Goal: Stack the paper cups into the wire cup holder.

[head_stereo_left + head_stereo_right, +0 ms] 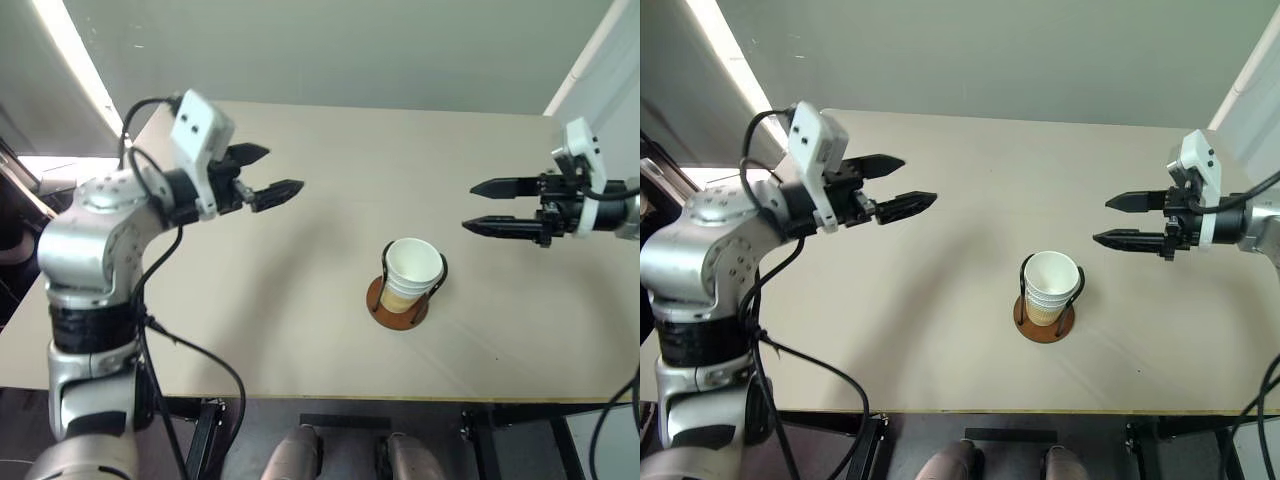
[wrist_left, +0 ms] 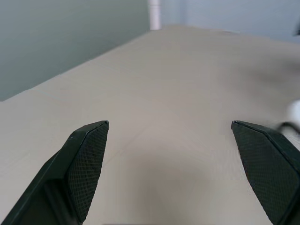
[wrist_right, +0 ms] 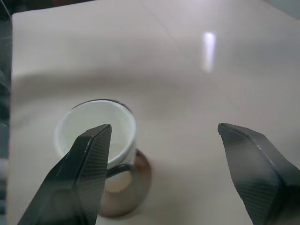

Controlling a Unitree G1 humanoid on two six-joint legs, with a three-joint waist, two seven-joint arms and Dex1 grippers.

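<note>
Paper cups are sitting nested in the wire cup holder. Left gripper is hovering at ten o'clock, fingers apart, empty. Right gripper is hanging at two o'clock, spread, empty.

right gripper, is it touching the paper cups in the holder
Apart. In the left eye view the open right gripper hangs off to the side of the paper cups, with bare table plainly between them.
</note>
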